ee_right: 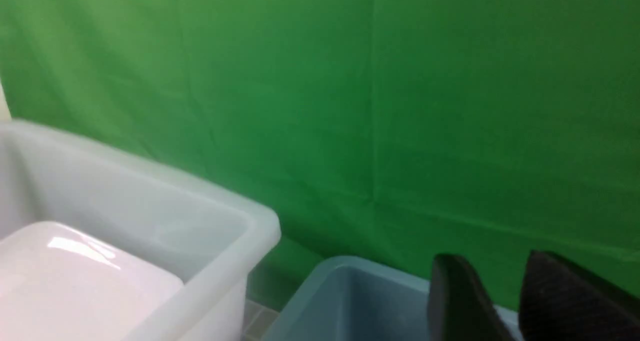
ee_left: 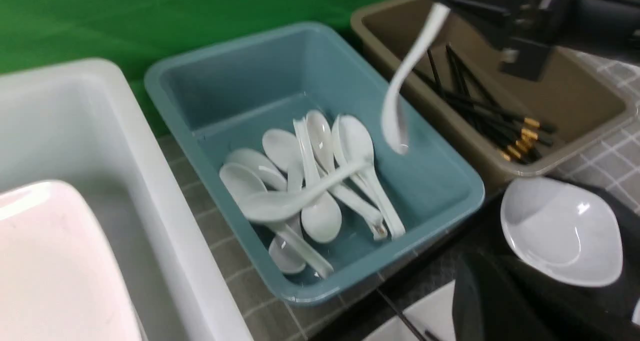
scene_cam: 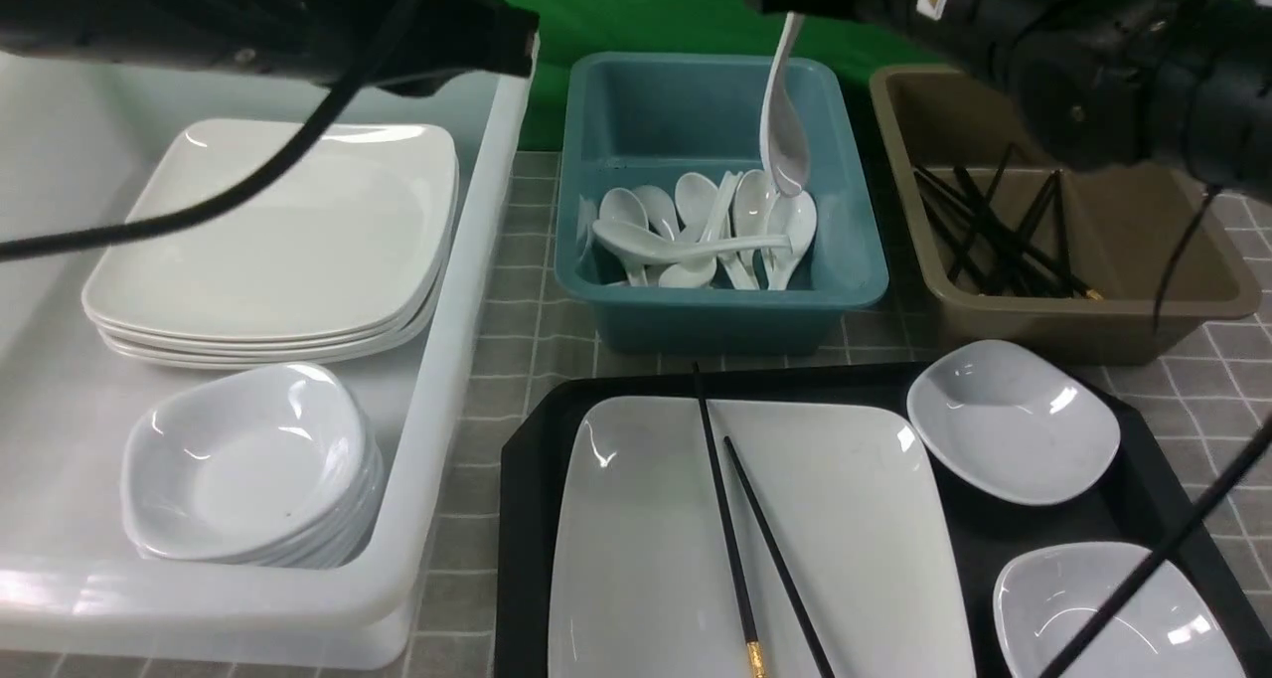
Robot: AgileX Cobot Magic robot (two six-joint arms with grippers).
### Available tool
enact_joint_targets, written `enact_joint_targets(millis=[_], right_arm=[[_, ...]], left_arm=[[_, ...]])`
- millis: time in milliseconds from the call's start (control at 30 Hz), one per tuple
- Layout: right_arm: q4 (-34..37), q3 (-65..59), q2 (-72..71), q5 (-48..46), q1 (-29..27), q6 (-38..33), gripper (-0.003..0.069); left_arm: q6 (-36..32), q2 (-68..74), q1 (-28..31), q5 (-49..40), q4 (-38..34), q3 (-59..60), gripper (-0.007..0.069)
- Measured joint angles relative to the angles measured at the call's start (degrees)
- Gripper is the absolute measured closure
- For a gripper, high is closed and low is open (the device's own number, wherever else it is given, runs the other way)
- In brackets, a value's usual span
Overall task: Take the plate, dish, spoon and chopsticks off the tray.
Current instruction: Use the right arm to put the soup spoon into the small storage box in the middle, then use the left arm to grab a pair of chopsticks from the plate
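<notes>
Staged robot test setup, green backdrop cloth (ee_right: 350,106), grey checked table cover (scene_cam: 517,290), sorted tableware bins (scene_cam: 715,290)

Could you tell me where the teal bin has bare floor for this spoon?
The teal plastic bin is bare along its far wall; white ceramic spoons crowd its near half. The right gripper dangles the white spoon above them.

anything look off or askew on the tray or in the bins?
Mostly tidy. The pair of long black chopsticks lies splayed across the large white rounded-square plate on the black plastic tray, tips apart, one tip overhanging the rim. In the teal plastic bin, one white spoon lies crosswise over the others.
</notes>
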State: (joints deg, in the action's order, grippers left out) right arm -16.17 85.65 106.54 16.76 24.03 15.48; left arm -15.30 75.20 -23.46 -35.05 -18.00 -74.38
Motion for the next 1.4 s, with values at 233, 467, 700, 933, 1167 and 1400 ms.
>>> enact_joint_targets(millis=[233,467,700,933,1167,1400], right_arm=[[0.13,0.30,-4.98,-15.49,0.00,0.15,0.0193],[0.12,0.55,-20.00,-48.44,0.00,-3.39,0.0307],[0.30,-1.86,-31.29,-78.04,0.00,-7.85,0.0616],[2.38,-13.90,-41.08,-78.41,0.00,-8.44,0.0631],[4.28,-24.58,-49.32,-75.56,0.00,-7.64,0.0632],[4.33,-25.96,-51.72,-73.85,0.00,-7.55,0.0633]], left_arm=[[0.00,0.00,0.00,-6.51,0.17,0.00,0.0624],[1.78,1.56,-2.87,-13.36,0.29,-0.07,0.0624],[21.35,14.18,-17.58,-17.63,11.81,-0.13,0.0624],[31.47,27.51,-23.01,-16.23,12.85,-4.24,0.0573],[36.25,37.16,-22.91,-10.90,13.35,-8.20,0.0244],[37.75,41.63,-22.08,-8.91,12.35,-8.73,-0.0025]])
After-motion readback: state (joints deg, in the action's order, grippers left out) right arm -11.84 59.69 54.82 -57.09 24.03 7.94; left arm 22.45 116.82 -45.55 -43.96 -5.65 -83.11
